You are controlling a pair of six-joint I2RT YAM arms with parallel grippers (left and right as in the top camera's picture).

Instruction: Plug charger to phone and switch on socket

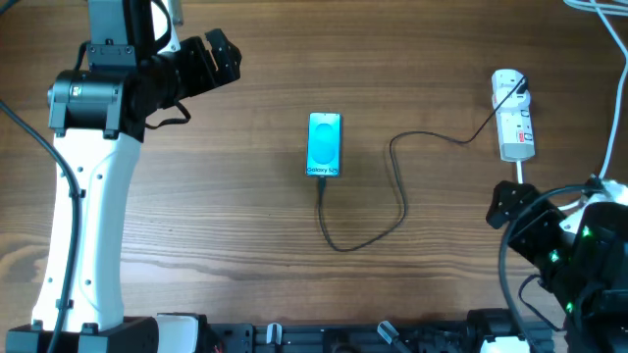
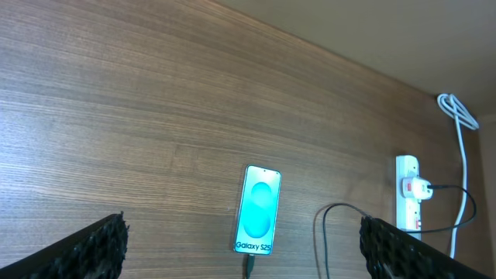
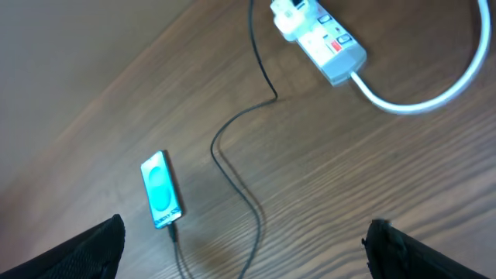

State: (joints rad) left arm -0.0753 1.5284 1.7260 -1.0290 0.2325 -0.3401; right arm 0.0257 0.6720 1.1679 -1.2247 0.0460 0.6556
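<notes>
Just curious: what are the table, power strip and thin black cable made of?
Table: wood or wood-look laminate, matte, with visible grain. Power strip: probably white plastic, with a smooth moulded body. Cable: likely a rubbery black sheath, since it bends in loose curves.

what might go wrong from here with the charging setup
1. The charger cable loops loosely between the phone and the socket; an arm crossing it could snag it and drag the phone.
2. The red switches sit close to the white plug, so the wide-open right end effector might knock the plug instead.
3. The tip is seated in the phone.
</notes>
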